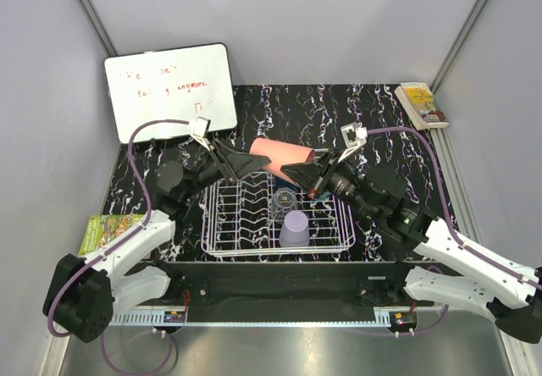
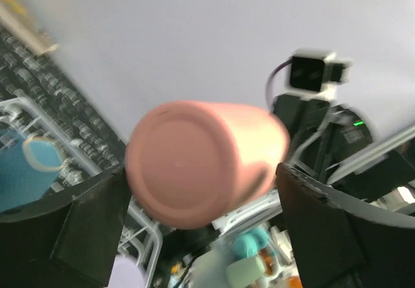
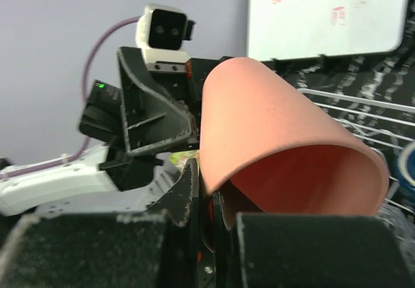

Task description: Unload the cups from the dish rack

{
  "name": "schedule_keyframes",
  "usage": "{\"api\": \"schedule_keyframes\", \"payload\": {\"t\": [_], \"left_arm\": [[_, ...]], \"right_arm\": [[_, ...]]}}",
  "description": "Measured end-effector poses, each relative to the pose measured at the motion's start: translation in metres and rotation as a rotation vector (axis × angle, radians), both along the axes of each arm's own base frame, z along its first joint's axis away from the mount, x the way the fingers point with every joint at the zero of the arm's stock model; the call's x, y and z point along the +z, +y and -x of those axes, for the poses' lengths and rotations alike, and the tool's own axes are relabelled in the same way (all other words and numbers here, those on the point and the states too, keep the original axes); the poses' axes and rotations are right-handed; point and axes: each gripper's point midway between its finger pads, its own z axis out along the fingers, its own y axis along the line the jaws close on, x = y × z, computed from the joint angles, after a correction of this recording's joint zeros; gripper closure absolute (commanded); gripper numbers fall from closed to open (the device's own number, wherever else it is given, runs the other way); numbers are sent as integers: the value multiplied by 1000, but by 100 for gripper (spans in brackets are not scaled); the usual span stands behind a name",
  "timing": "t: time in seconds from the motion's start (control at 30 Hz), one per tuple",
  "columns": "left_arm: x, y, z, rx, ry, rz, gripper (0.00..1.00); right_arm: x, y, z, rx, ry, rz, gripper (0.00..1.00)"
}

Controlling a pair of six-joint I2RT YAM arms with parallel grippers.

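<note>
Pinching the pink cup (image 1: 279, 154), right hand (image 1: 294, 172) clamps its rim; left hand (image 1: 257, 166) grips its base.

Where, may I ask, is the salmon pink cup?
Top view, centre: the salmon pink cup hangs sideways above the rear of the white wire dish rack, rim in the right gripper.

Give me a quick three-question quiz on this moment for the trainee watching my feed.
1. True or false: the pink cup stands upright in the dish rack.
2. Which one pinches the pink cup's rim? A) left gripper B) right gripper
3. Fill in: seen from above, the cup nearest the arm bases in the rack is ____ in colour.

Key: 1 false, it is held sideways above the rack. 2 B. 3 purple.
</note>
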Motion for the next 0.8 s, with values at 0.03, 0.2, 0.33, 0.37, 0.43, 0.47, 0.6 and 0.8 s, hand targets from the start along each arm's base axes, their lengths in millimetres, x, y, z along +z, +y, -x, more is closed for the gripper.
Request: {"api": "schedule_keyframes", "payload": {"t": [0.03,0.2,0.33,0.37,0.43,0.47,0.6,0.8], "left_arm": [[-10,-3,-2,1,15,-33,1],[-43,-6,-16,42,84,-194,1],[-29,4,-31,141,57,-280,1],[-24,9,-33,174,51,-292,1],[-13,23,-41,271,45,-315,1],[-8,31,-44,320,47,-326,1],[-10,57,-56,488,116,-385,1],[-72,85,-66,617,334,-574,1]], "right_arm": [[-3,0,-1,-6,2,14,100],[-27,-15,-13,-98,40,104,100],[-33,-42,-17,-201,50,155,100],[-36,-51,-18,-237,55,176,100],[-39,-67,-24,-315,70,223,100],[-39,-77,-29,-371,80,257,100],[-26,-108,-55,-598,101,406,100],[-9,-165,-129,-933,222,554,100]]}}
